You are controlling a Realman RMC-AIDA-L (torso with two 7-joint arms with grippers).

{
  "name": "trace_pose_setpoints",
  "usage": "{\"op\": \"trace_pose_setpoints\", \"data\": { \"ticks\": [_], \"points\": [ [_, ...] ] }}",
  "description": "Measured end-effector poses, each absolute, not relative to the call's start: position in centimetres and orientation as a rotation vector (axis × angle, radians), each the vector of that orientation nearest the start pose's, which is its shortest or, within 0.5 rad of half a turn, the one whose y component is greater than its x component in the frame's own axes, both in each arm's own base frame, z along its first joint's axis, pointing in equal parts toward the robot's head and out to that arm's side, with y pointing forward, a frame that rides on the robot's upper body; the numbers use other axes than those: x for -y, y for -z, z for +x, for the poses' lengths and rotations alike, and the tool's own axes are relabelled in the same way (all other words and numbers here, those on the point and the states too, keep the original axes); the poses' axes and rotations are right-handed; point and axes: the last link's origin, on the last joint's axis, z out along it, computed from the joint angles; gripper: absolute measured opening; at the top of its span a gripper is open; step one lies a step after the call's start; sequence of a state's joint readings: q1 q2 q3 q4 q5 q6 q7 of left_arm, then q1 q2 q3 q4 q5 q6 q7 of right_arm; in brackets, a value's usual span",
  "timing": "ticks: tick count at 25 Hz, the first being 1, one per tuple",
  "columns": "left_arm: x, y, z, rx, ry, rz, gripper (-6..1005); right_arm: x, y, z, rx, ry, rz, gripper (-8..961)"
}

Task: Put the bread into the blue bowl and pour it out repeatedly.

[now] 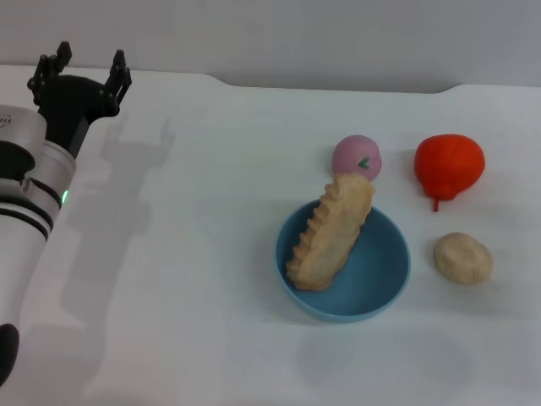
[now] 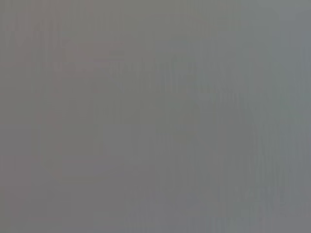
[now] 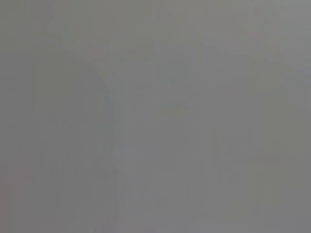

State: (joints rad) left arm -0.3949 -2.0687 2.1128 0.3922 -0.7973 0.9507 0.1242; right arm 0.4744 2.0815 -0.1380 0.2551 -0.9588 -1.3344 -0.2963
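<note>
My left hand [image 1: 80, 72] is raised at the far left corner of the white bench [image 1: 186, 254], its black fingers spread apart and holding nothing. My right hand is not seen in any view.

The long ridged loaf of light tan bread already lies in the round, deep, light-blue glossy bowl [image 1: 380, 283]. It leans across the bowl, its far end resting on the far rim, its near end down by the near-left wall. Its long axis runs from near-left to far-right.

The bowl is well apart from my left hand, to the right of it and nearer to my body. I judge the pouring is the next step, and the bowl sits on the right half of the bench, so the right arm probably reaches it more easily.

Only the head view shows all this; both wrist views show only plain grey.
</note>
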Motion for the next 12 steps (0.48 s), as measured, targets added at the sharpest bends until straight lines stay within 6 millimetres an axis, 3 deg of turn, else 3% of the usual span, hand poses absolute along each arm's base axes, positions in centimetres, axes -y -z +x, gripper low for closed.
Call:
{"op": "trace_pose_setpoints", "data": {
  "ticks": [12],
  "points": [
    [-34.67,2.16,-31.90,0.549,0.550,-1.575,725,-30.69,0.71,34.80,-0.568,-0.561,-1.338,454]
  ]
}}
